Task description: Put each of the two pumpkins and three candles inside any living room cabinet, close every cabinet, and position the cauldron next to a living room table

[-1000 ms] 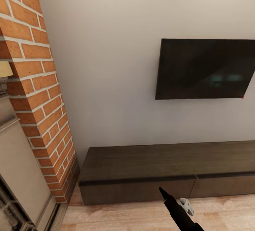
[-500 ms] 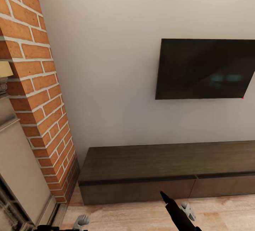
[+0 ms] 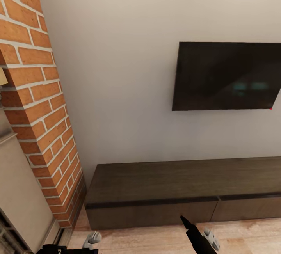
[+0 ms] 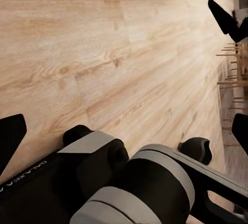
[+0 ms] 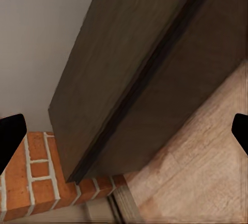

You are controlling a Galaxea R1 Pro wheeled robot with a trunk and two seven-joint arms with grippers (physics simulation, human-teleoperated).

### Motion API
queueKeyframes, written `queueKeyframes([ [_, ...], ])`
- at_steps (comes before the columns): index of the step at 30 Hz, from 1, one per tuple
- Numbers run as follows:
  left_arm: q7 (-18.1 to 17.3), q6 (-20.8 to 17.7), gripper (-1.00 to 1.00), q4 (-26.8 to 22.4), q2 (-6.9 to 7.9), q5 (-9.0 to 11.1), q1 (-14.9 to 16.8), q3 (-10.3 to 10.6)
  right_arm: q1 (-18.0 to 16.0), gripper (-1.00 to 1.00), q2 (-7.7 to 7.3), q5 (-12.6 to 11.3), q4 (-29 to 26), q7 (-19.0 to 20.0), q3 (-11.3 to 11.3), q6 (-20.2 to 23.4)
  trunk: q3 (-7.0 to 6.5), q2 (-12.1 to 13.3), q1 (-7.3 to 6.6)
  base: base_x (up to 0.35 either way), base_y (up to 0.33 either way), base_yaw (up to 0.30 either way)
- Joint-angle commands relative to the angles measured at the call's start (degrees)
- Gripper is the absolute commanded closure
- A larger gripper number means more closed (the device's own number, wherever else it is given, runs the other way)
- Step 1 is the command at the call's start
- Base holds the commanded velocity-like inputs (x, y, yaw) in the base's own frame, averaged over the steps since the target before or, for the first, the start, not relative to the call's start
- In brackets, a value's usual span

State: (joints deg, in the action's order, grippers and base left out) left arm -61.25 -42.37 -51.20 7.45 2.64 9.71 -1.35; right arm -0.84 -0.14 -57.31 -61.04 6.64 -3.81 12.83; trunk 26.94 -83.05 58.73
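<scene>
Cabinet drawers [image 3: 150, 213] all sit flush and closed along the front of the long dark brown unit, which stands on the pale wood floor [image 3: 156, 240] against the grey wall [image 3: 117, 70]. Starting at the left of the head view, we see the red brick chimney column [image 3: 35, 102] rising beside the cabinet's left end, with a pale fireplace surround [image 3: 19, 195] to its left. Near the lower edge our left gripper [image 3: 92, 239] just peeks in over the floor; in the left wrist view its dark fingertips [image 4: 11, 139] sit at opposite edges of the picture, so the jaws are spread wide above bare planks. Further right, our right gripper [image 3: 201, 235] hovers low in front of the cabinet's drawer fronts, jaws likewise wide, with the cabinet corner [image 5: 150, 74] and brick base between them in the right wrist view. Above the cabinet's right half hangs a dark television [image 3: 226, 76].
</scene>
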Motion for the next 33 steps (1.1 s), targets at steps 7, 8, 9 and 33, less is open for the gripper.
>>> queueKeyframes([
  [7,-7.9,-2.7,-1.0,0.4,0.13,0.2,0.6,-4.4,0.0,-1.0,0.02,-0.5,2.3,1.9,-0.1,0.3,0.06,0.0,0.0,0.033,0.001,0.0],
  [8,-8.1,-2.7,-1.0,0.4,0.09,0.2,0.6,-4.9,0.0,-1.0,0.03,-0.5,2.4,1.9,-0.1,0.3,0.06,0.0,0.0,0.158,0.014,0.0],
  [9,-8.6,-2.7,-1.0,0.4,0.01,0.0,0.6,-5.9,0.0,-1.0,0.04,-0.5,2.5,1.9,-0.2,0.3,0.06,0.0,0.0,0.146,0.017,0.0],
  [33,-9.6,-2.4,-1.0,2.2,-2.56,0.2,0.6,-6.5,-1.0,-1.0,-0.41,-12.5,8.3,6.6,-3.3,-6.6,0.06,0.0,0.0,0.033,0.001,0.0],
])
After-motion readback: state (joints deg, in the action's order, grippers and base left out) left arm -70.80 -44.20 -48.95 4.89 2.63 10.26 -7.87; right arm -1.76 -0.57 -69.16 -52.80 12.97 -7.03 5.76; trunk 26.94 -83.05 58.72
